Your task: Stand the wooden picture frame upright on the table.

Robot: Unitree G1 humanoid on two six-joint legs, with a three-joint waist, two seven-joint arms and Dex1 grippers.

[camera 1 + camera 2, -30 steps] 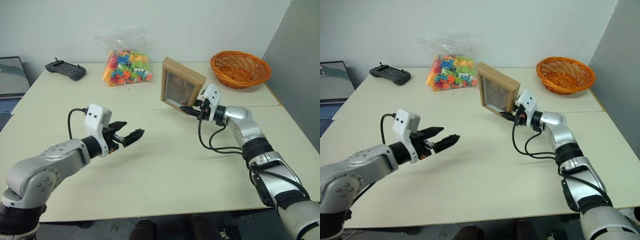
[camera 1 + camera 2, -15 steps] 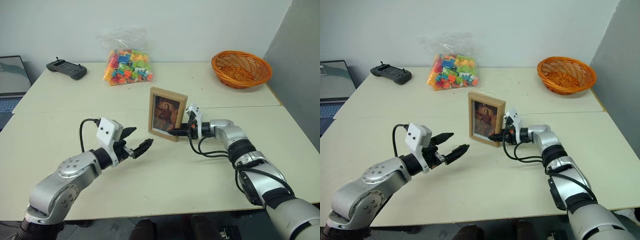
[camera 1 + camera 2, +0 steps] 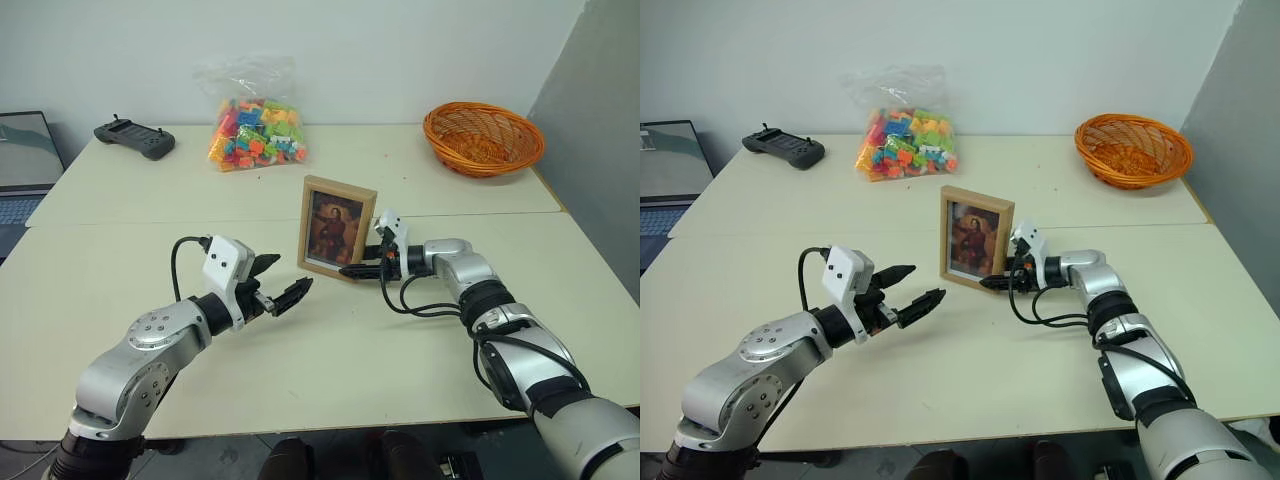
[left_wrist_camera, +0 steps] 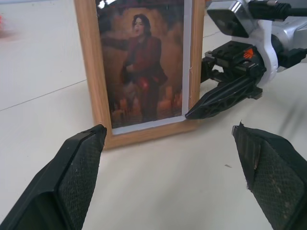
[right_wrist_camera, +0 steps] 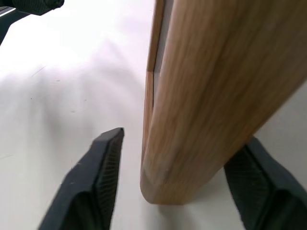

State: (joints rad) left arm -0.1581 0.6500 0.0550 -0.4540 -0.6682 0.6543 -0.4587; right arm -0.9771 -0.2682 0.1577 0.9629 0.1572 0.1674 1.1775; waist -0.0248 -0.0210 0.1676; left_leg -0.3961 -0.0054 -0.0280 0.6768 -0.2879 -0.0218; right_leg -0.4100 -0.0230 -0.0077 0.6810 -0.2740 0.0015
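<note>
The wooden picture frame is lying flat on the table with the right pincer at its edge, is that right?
Not quite: the wooden picture frame stands upright on the table, as the left eye view shows. The right pincer is at its lower edge.

Smooth light-wood picture frame (image 3: 338, 227) on matt cream table (image 3: 400, 350).

L gripper (image 3: 282, 289) sat lower-centre-left, jaws wide apart. R gripper (image 3: 357, 268) reached in from right, centre frame, fingers spread.

Head stereo pair looks forward and down over the table (image 3: 330, 370); both wrist cameras face the wooden picture frame (image 4: 139, 72) closely from opposite sides.
</note>
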